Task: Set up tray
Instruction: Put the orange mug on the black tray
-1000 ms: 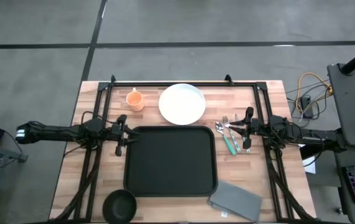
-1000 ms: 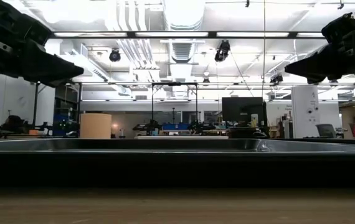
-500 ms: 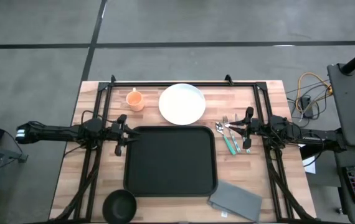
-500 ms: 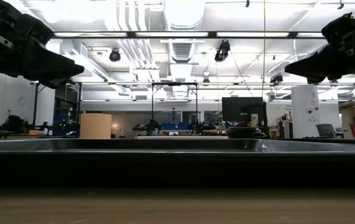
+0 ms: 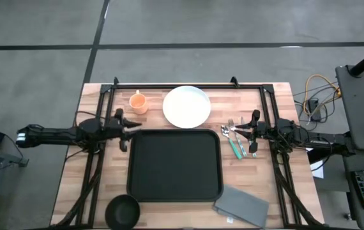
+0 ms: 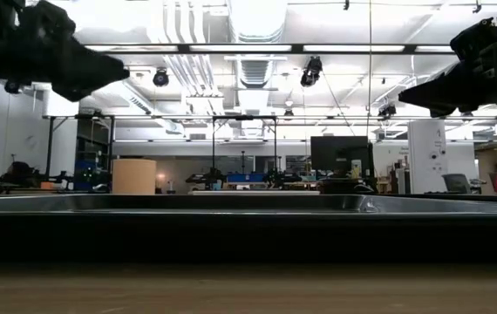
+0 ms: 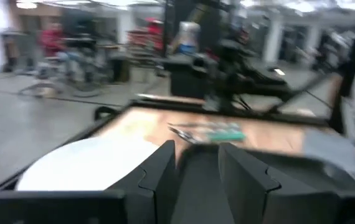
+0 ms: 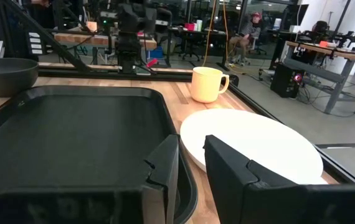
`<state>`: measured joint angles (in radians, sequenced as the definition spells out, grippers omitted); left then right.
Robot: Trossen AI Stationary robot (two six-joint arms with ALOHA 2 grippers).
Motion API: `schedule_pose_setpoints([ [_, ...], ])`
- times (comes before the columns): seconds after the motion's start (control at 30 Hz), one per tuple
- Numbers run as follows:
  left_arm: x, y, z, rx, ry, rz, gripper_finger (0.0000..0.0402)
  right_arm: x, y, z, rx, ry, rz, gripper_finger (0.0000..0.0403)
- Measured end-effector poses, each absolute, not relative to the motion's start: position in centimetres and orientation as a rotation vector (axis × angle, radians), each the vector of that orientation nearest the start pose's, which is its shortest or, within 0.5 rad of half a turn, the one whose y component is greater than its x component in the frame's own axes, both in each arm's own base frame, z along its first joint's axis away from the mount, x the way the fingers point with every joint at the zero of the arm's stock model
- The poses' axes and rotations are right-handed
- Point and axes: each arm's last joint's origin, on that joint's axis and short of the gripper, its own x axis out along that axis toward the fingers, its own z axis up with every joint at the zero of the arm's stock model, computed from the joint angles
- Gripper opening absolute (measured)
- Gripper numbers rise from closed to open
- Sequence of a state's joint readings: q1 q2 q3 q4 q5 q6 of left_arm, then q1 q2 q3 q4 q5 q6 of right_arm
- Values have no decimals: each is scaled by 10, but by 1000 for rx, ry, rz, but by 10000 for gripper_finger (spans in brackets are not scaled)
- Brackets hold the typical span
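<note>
Left gripper point(image 5: 123, 123) and right gripper point(image 5: 254, 133) hover at opposite sides of the empty tray point(image 5: 174, 165) between them, jaws slightly parted, holding nothing

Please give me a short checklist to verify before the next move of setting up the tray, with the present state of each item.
1. Tray bare inside: ok.
2. Plate beside the tray, reachable: ok.
3. Left gripper open, holding nothing: ok.
4. Right gripper open, holding nothing: ok.
5. Cutlery free of the right gripper: ok.
6. Napkin and bowl still off the tray: ok.
</note>
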<state>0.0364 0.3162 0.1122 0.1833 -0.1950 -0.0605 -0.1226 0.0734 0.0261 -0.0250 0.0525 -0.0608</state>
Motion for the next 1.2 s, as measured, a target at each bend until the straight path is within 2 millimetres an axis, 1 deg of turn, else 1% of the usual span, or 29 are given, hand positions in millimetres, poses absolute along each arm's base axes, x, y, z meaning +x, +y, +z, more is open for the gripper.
schedule_pose_setpoints([
  [0.17,117,13,194,-114,2,327,105,100,-14,164,-58,78,-173,68],
  [0.33,114,17,193,-187,-22,513,105,100,-14,164,-58,78,-173,68],
  [0.43,113,19,194,-205,-37,585,105,100,-14,164,-58,78,-173,68],
  [0.57,113,20,200,-209,-59,616,105,100,-14,164,-58,78,-173,68],
  [0.63,112,20,203,-192,-36,620,105,100,-14,164,-58,78,-173,68],
  [0.73,111,21,211,-167,12,634,105,100,-14,164,-58,78,-173,68],
  [0.9,104,24,233,-152,113,679,105,100,-14,164,-58,78,-173,68],
  [1.0,101,27,247,-176,166,717,105,100,-14,164,-58,78,-173,68],
  [1.1,102,29,257,-180,243,749,105,100,-14,164,-58,78,-173,68],
  [1.2,107,32,263,-167,315,768,105,100,-14,164,-58,78,-173,68],
])
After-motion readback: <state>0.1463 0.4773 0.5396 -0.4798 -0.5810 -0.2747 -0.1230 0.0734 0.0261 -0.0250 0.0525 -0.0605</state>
